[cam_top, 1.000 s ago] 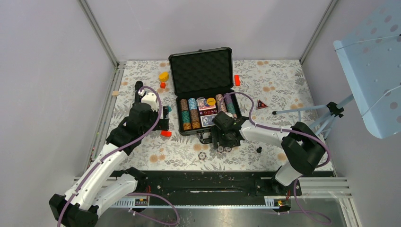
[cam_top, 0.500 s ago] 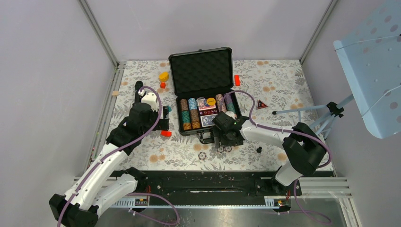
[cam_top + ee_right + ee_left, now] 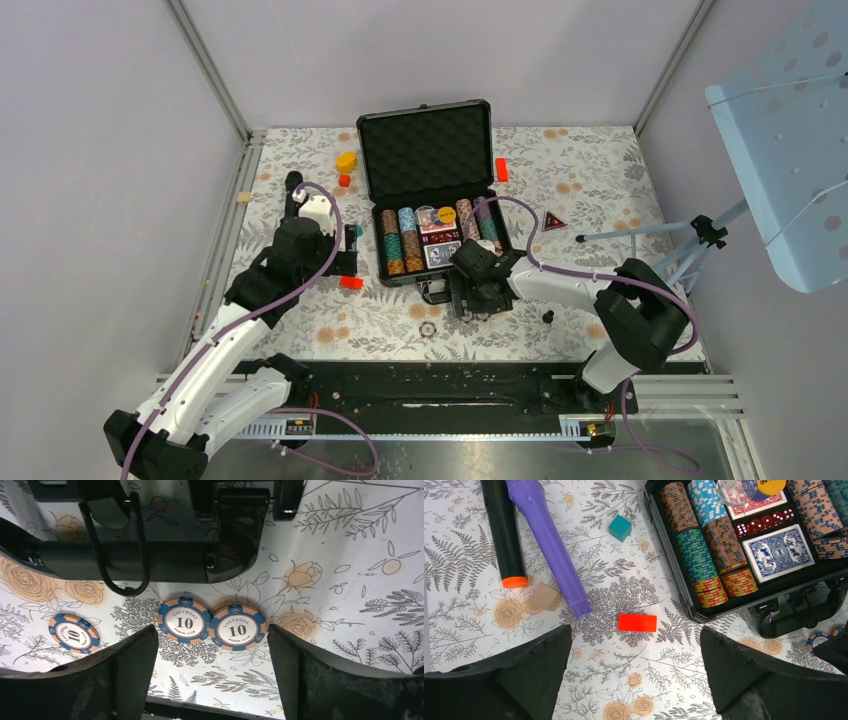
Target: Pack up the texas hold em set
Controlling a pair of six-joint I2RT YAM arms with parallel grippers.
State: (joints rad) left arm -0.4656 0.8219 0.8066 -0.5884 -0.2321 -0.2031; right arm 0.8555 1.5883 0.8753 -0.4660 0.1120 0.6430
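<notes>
1. case (image 3: 425,150) sits open mid table (image 3: 600,180), lid toward the far edge, chips (image 3: 696,555) and deck (image 3: 778,550) inside.
2. right gripper (image 3: 211,647) spread wide and empty, over two loose chips (image 3: 184,620) by the case's near edge.
3. left gripper (image 3: 635,645) spread wide too, nothing in it, above a red block (image 3: 637,622).

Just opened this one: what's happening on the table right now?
Two robot arms are packing a poker set. The black case lies open with rows of chips and a card deck inside. The right gripper hangs open over two loose chips on the table just in front of the case, holding nothing; a third chip lies off to one side. The left gripper, also open and empty, hovers over a red block beside the case.
</notes>
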